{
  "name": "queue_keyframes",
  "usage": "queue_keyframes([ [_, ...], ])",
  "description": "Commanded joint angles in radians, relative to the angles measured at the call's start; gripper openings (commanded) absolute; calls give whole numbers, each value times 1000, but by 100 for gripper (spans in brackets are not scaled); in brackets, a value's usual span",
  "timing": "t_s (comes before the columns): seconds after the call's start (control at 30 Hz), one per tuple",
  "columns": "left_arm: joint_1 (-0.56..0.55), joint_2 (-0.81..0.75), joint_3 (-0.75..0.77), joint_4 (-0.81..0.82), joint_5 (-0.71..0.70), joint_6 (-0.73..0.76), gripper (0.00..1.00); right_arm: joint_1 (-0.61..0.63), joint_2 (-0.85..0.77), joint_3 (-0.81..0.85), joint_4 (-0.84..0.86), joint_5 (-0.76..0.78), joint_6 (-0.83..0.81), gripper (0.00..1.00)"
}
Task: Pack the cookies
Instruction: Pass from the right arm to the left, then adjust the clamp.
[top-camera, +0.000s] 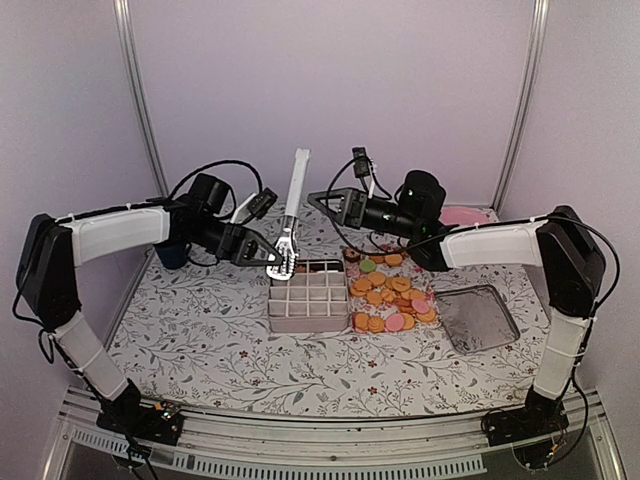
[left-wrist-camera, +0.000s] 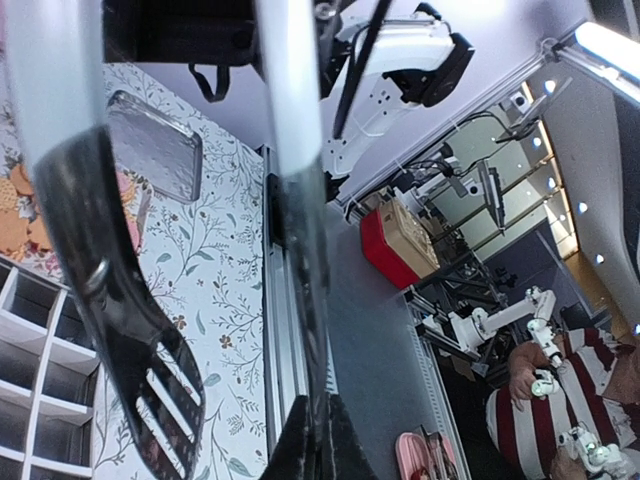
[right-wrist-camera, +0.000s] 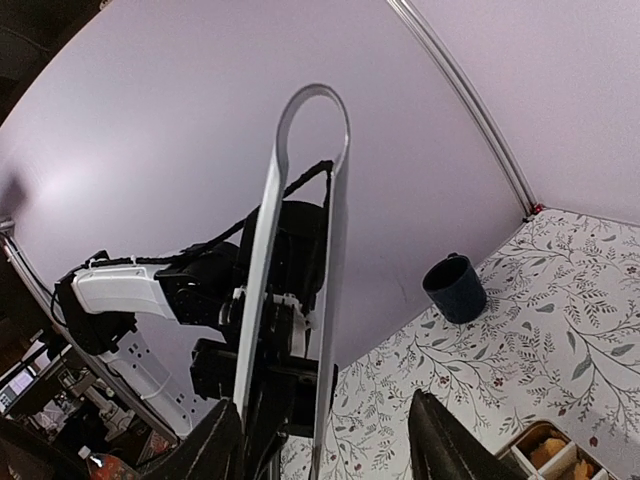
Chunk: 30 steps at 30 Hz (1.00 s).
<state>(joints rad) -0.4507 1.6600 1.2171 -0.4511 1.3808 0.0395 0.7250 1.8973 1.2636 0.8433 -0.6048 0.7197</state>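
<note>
The cookies (top-camera: 390, 295) lie in a heap of mostly orange discs, with a few pink and one green, right of a white grid box (top-camera: 308, 297). Silver tongs (top-camera: 292, 205) stand tilted over the box's far left corner, slotted head (left-wrist-camera: 140, 370) down. My left gripper (top-camera: 268, 255) is shut on one arm of the tongs (left-wrist-camera: 322, 405), close to the head. My right gripper (top-camera: 315, 198) is open beside the tongs' upper part. In the right wrist view the looped tongs (right-wrist-camera: 310, 100) stand between its spread fingers (right-wrist-camera: 325, 430), close to the left finger (right-wrist-camera: 215, 440).
An open metal tin (top-camera: 478, 318) lies right of the cookies and shows again (left-wrist-camera: 155, 145) in the left wrist view. A pink plate (top-camera: 465, 215) sits at the back right. A dark cup (top-camera: 172, 255) stands at the back left by the wall (right-wrist-camera: 455, 288).
</note>
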Motion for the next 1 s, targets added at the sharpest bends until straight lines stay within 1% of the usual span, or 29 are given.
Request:
queue_keyframes([
  [0.0,16,-45,10,26,115,-36,0,-19,-87,-82,0,-43,-64,57],
  [0.07,18,-56,7,63,121,-81,0,-8,-92,-100,0,-63,-73,56],
  [0.17,18,-72,-8,152,127,-158,0,15,-79,-74,-32,-75,-104,55],
  [0.23,18,-81,-27,250,136,-249,0,27,-66,-44,-59,-75,-118,54],
  [0.33,18,-103,-76,448,157,-405,0,41,-52,8,-86,-76,-134,54],
  [0.4,18,-119,-133,670,171,-579,0,46,-42,36,-107,-81,-149,53],
  [0.47,18,-121,-195,955,180,-801,0,51,-33,53,-110,-84,-152,52],
  [0.53,18,-108,-250,1203,188,-991,0,57,-21,70,-124,-84,-156,51],
  [0.57,18,-100,-258,1275,189,-1045,0,58,-12,82,-139,-79,-158,50],
  [0.6,18,-91,-260,1300,187,-1068,0,61,-1,102,-168,-73,-159,49],
  [0.67,19,-93,-261,1279,172,-1052,0,66,22,140,-230,-48,-176,47],
  [0.7,19,-96,-257,1237,165,-1019,0,69,26,152,-247,-35,-185,47],
  [0.77,19,-107,-229,1013,124,-858,0,72,32,163,-268,-6,-196,45],
  [0.87,14,-118,-101,470,-11,-422,0,73,36,172,-295,19,-204,43],
  [0.9,12,-119,-78,400,-31,-362,0,73,37,172,-295,14,-205,43],
  [0.97,13,-131,-84,423,-32,-387,0,73,42,177,-286,-3,-202,42],
])
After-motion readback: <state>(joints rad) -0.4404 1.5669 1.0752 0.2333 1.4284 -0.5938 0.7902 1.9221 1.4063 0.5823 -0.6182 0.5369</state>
